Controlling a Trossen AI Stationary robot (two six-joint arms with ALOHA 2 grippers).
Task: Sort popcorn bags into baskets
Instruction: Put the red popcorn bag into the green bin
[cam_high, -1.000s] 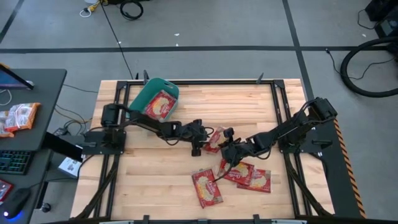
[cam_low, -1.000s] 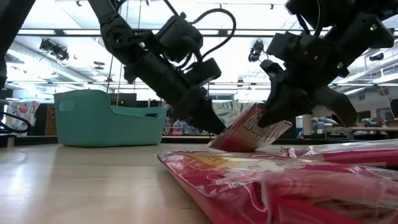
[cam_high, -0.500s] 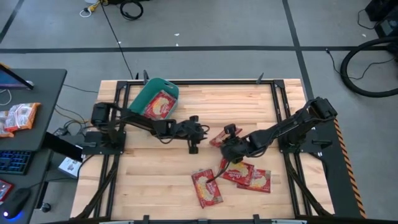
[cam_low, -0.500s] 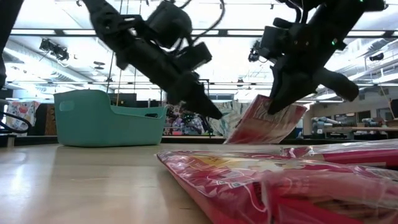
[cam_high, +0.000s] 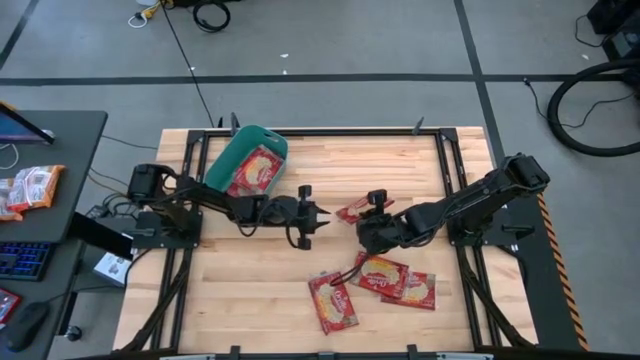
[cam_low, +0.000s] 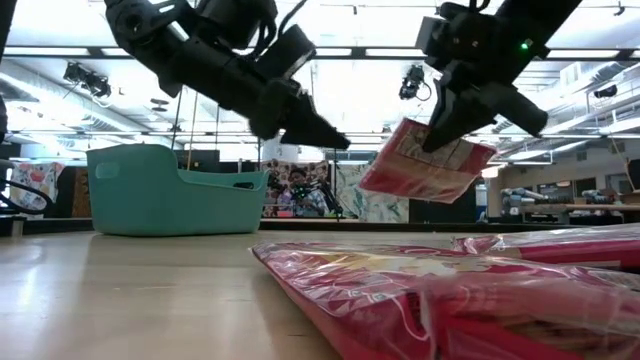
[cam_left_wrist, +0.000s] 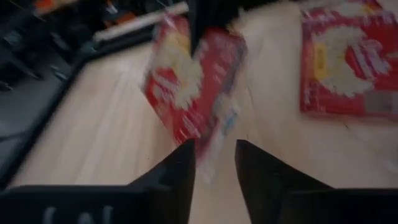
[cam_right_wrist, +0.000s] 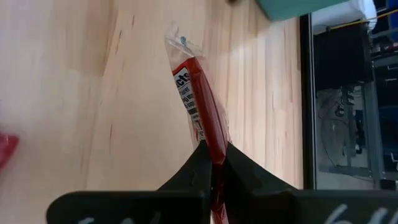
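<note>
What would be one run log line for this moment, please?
right end effector: shut on popcorn bag, lifted off table | left end effector: open, empty, beside bag | basket: holds bags | three bags on table

Left gripper (cam_high: 313, 228) raised mid-table with fingers parted, right gripper (cam_high: 366, 214) raised, fingers clamped together

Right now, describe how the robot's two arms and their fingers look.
Both arms are dark, jointed black links on black bases, with thin black cables looping along them. The left gripper ends in two tapered black fingers. The right gripper matches it; a small green light glows on its wrist housing.
</note>
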